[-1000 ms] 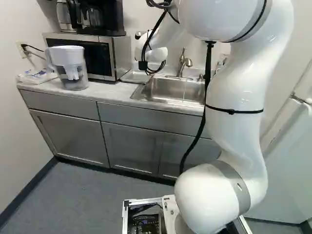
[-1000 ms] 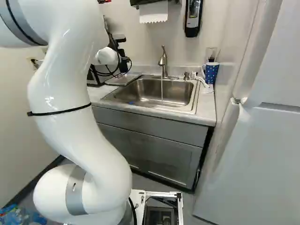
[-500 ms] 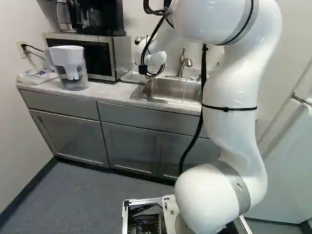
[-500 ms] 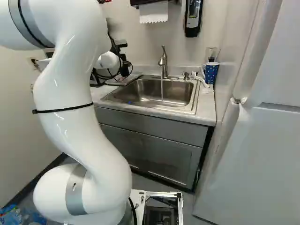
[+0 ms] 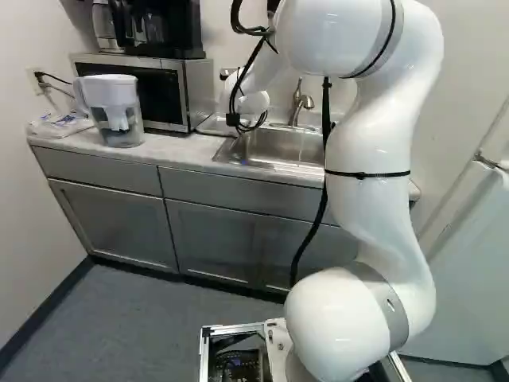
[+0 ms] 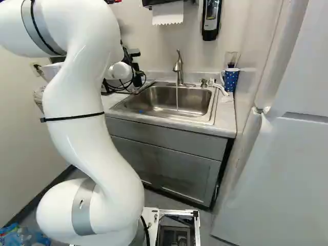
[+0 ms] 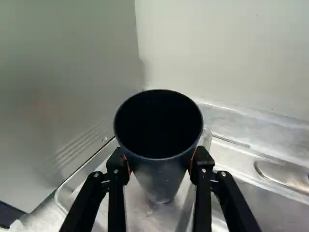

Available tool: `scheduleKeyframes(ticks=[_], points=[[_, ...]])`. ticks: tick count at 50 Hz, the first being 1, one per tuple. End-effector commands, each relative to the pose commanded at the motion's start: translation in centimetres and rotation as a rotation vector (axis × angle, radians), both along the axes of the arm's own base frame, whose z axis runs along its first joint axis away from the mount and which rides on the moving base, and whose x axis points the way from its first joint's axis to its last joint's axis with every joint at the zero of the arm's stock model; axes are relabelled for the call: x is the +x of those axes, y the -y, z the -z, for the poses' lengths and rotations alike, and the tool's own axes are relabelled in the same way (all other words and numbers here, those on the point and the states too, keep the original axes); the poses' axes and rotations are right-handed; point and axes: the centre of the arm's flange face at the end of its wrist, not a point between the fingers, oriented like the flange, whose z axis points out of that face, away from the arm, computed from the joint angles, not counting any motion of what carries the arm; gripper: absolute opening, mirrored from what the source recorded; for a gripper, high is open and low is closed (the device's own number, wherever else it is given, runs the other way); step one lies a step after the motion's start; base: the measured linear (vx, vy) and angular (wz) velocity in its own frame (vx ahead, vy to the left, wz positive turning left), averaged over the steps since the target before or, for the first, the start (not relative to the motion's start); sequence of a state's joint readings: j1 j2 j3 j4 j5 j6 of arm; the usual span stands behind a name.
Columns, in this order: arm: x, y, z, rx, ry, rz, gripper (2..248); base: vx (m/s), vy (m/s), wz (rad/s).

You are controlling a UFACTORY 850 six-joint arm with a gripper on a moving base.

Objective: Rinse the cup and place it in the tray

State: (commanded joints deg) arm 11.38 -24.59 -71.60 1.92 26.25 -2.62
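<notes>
In the right base view my gripper shows only as a black part beyond the white wrist, near the sink's left end. Seen from the wrist, the gripper is shut on a dark cup, with orange pads against both sides. The cup's open mouth faces the wrist camera. Its base is over the rimmed tray; whether it touches the tray I cannot tell. In the left base view the tray lies between microwave and sink. The faucet runs a thin stream into the sink.
The microwave stands close beside the tray, with a coffee maker on top. A water pitcher is on the counter. At the sink's right are a blue dotted mug and a white brush. A fridge stands right.
My arm has reached forward, and its wrist has come down a little near the tray, carrying the gripper along. The base has stayed where it was.
</notes>
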Motion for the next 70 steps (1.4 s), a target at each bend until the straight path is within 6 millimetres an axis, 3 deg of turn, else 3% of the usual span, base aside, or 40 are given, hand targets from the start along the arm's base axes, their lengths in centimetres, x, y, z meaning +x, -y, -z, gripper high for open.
scheduleKeyframes(ticks=[70], points=[[-0.01, 0.0, 0.65, -0.005, -0.028, -0.001, 126, 0.0, 0.0, 0.0]])
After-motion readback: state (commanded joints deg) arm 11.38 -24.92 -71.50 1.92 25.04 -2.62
